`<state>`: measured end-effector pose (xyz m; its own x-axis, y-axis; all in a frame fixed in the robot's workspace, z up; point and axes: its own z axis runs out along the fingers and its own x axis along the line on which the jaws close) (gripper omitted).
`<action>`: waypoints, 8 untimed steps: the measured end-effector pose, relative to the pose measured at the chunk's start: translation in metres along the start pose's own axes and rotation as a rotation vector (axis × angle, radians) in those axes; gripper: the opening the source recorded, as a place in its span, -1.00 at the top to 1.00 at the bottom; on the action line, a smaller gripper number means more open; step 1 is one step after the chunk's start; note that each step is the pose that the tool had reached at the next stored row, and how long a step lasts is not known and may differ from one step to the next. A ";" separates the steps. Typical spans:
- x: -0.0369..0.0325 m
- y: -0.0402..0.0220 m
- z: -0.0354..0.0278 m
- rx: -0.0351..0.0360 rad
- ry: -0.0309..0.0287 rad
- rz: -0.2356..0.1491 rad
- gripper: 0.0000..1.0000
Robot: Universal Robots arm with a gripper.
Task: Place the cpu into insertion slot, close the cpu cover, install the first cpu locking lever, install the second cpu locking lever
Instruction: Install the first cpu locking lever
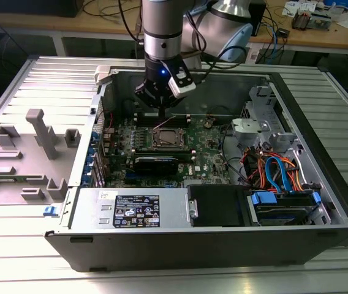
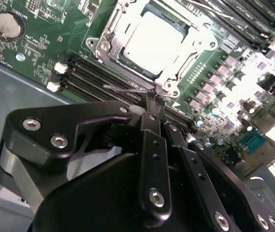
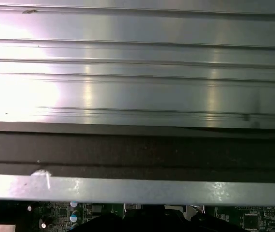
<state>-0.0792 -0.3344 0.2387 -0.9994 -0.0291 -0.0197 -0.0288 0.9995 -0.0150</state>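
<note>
We find the gripper (image 2: 153, 99) drawn in narrow, its fingertips (image 2: 148, 104) all but meeting. They appear pinched on the free end of a thin wire locking lever (image 2: 125, 89), though the contact itself is partly hidden by the fingers. The gripper holds nothing else. In the exterior view the gripper (image 1: 160, 109) hangs just beside the insertion slot (image 2: 95, 46), over the slot's edge nearest the arm.

The lever runs along that same edge of the slot, between the slot and the black memory slots (image 2: 94, 72). The cpu cover (image 2: 178, 72) lies flat on the slot, and the cpu (image 2: 154, 41) shows bright through its window, seated inside the slot.

We judge the placing and the cover closing done and a lever step in hand. We cannot tell which of the two levers this is, nor whether it is latched. In our judgement this work calls for a firm hold on a slippery wire and a press toward the motherboard (image 2: 36, 43) that spares the memory slots. The open computer case (image 1: 321, 122) surrounds the slot on all sides.
</note>
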 end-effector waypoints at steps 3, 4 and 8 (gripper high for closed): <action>-0.0044 0.0000 0.0020 0.0001 0.0000 0.000 0.79; -0.0050 0.0002 0.0030 -0.0001 0.0000 0.000 0.79; -0.0063 0.0031 0.0068 -0.0001 0.0000 -0.001 0.79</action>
<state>-0.0729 -0.3313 0.2319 -0.9994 -0.0297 -0.0198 -0.0294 0.9995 -0.0149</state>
